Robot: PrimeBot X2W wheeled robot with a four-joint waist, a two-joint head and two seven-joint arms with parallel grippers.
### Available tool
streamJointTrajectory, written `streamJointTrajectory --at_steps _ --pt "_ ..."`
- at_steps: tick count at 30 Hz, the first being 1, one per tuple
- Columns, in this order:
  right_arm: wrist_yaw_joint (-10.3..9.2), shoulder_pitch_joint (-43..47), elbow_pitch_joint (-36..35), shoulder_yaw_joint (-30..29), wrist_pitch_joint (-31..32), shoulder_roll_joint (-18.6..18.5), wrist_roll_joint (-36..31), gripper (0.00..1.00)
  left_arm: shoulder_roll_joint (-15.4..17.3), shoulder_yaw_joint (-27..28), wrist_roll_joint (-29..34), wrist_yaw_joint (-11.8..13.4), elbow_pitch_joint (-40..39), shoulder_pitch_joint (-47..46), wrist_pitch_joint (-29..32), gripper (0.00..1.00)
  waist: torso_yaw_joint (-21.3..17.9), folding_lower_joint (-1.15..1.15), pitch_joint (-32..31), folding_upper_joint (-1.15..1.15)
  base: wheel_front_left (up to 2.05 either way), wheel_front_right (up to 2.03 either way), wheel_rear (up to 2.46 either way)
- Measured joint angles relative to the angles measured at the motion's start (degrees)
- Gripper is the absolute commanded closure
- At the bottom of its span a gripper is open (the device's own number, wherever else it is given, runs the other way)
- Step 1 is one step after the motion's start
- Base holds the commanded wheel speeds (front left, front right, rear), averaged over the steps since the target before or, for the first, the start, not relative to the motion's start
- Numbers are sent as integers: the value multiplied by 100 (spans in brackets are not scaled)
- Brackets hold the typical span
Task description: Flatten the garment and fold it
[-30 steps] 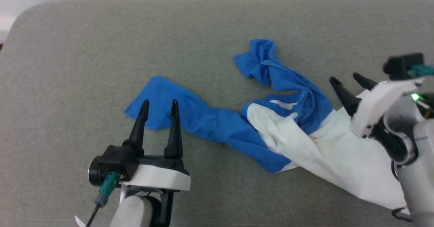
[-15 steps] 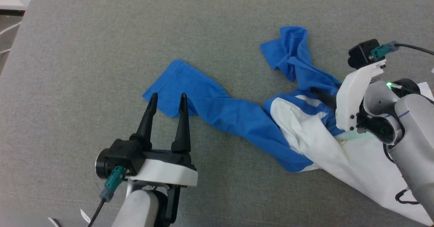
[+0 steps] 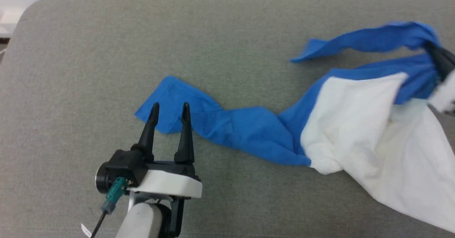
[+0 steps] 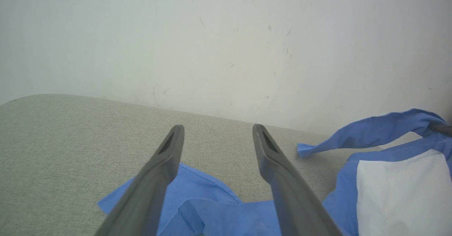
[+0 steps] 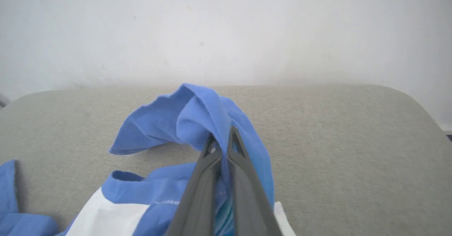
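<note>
Where right end effector [image 5: 222, 141] clamps, garment [image 3: 355, 131] bunches.

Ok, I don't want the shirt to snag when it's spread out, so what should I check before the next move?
1. Right gripper shut on the garment's blue sleeve: ok.
2. Left gripper holding the other sleeve: not ok, fingers open over its end.
3. White body flat: not ok, bunched.
4. Whole garment on the grey surface: cannot tell, its lower corner leaves the head view.
</note>
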Motion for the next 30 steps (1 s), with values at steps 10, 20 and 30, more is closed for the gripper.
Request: streamJointTrajectory --at_steps 10,20,30 --pt "-1 2377 54 -2917 -143 222 -635 83 -1 130 10 -33 94 211 0 0 -455 -1 -223 0 0 0 0" --pt "-1 3239 -1235 -4092 -925 1835 -2053 0 0 241 140 -137 322 259 -1 0 -763 0 -384 0 0 0 0" --pt "0 3917 -3104 -2987 -1513 2552 -3194 0 0 414 266 -231 631 260 -1 0 -834 0 -586 0 0 0 0"
